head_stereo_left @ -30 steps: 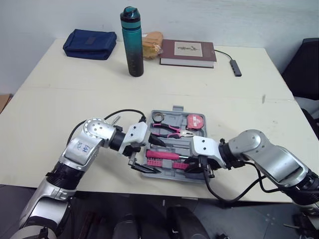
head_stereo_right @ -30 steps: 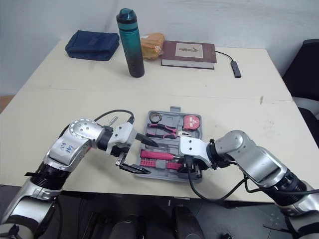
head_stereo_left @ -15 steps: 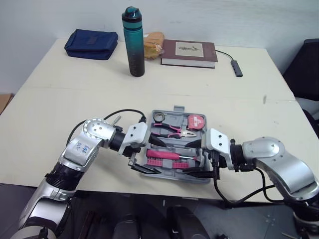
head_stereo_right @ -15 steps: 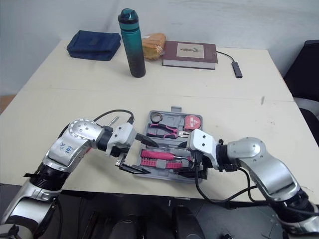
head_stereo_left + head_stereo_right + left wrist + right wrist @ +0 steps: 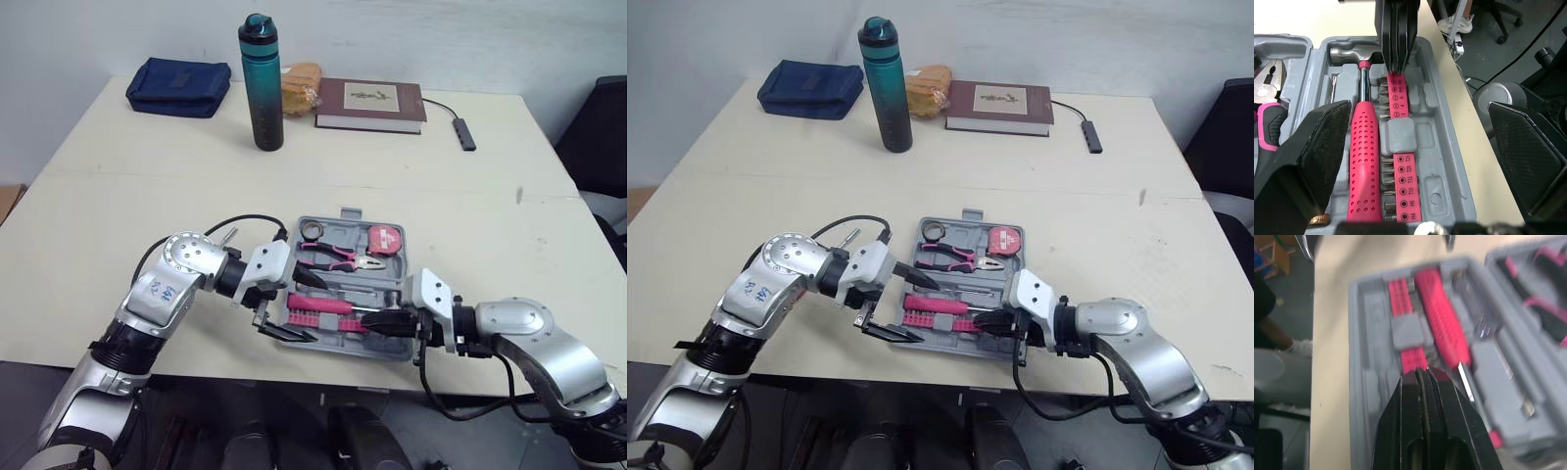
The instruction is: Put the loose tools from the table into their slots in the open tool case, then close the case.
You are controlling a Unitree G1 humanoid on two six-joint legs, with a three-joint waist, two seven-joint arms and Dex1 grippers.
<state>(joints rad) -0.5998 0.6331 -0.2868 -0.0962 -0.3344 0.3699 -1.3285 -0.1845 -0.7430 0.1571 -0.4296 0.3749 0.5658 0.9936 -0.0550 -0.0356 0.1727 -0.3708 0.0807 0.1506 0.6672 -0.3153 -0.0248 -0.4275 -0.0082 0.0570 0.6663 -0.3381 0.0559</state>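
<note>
Two grippers meet over the near half of the open tool case [image 5: 1437, 161], which lies flat at the front edge of the table [image 5: 118, 196]. The left gripper [image 5: 315, 311] reaches in from the case's left end with its fingers spread wide and nothing between them; one finger lies over the middle of the case, the other along its near rim. The right gripper [image 5: 370, 319] comes in from the opposite end with its two black fingers pressed flat together, carrying nothing. Their tips sit at the end of a pink bit strip [image 5: 1397, 95] (I cannot tell whether they actually press on it).

Beside that strip the pink-handled hammer [image 5: 1364, 161] lies in its slot, head towards the right gripper. The far half of the case holds the pink pliers [image 5: 333, 257], a red tape measure [image 5: 383, 239] and a small roll of tape [image 5: 312, 229].

Well beyond the case, along the back of the table, stand a teal bottle [image 5: 261, 83], upright, with a blue pouch [image 5: 177, 86] to its left, a brown book [image 5: 370, 103] to its right, and a small grey adapter on a cable [image 5: 463, 134] farther right.
</note>
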